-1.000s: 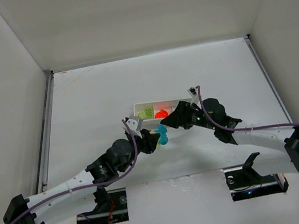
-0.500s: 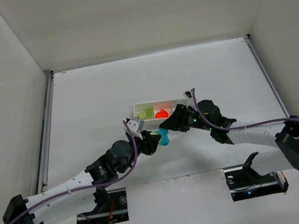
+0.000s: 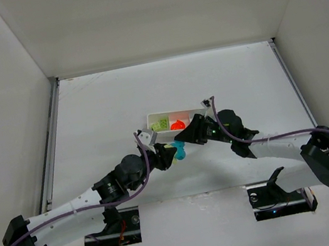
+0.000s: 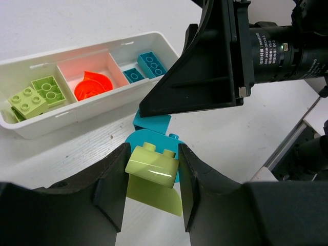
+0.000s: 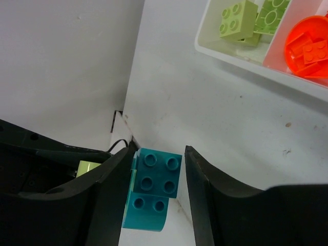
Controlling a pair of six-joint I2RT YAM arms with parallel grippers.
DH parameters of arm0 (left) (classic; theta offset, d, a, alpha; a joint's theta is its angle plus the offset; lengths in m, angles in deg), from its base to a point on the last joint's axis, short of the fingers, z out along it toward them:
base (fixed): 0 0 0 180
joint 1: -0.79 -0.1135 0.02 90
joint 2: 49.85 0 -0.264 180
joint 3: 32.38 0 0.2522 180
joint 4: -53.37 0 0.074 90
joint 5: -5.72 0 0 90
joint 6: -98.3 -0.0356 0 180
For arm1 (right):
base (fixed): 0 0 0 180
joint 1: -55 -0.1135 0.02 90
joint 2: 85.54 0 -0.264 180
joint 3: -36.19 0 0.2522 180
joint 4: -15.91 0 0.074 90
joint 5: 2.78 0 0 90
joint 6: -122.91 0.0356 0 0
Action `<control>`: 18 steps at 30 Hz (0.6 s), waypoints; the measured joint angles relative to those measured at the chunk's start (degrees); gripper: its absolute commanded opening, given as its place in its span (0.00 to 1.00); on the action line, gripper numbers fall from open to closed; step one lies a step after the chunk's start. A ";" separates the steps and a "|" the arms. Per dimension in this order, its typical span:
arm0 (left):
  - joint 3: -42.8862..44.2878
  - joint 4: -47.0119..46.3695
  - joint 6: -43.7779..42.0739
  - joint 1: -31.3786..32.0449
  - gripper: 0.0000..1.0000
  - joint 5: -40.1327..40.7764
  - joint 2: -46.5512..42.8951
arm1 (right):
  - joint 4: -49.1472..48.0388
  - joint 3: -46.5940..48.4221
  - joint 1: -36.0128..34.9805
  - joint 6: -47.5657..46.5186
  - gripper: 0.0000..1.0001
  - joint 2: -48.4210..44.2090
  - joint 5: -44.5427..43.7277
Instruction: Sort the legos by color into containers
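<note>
**Top view.** The white tray [image 3: 151,118] lies mid-table. The left claw [image 3: 170,154] and right claw [image 3: 182,138] meet just in front of it, at a cyan brick [image 3: 181,152].

**Left wrist.** The left claw is clenched on a small yellow-green brick [image 4: 152,165]. The tray's compartments hold green bricks [image 4: 36,95], an orange-red piece [image 4: 93,87] and blue bricks [image 4: 148,62].

**Right wrist.** The right claw's fingers closely flank the studded cyan brick. They do not grip it.

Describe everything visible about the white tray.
The white tray looks like glossy plastic: a low-walled rectangle split by thin dividers into three compartments. In the left wrist view, the left one holds yellow-green bricks, the middle orange-red pieces, the right cyan bricks. It sits flat on the table.
</note>
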 measured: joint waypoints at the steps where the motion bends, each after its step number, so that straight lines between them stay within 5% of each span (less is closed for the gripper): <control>1: 0.00 -0.04 0.00 0.00 0.27 -0.02 -0.11 | -0.26 0.00 0.00 0.11 0.53 0.04 0.26; 11: 0.00 -0.02 -0.28 0.07 0.26 -0.02 -0.13 | -1.20 0.02 0.00 0.76 0.64 1.40 1.16; 18: 0.00 0.00 -0.55 0.04 0.26 0.00 -0.13 | -1.22 0.00 0.00 0.96 0.49 1.75 1.75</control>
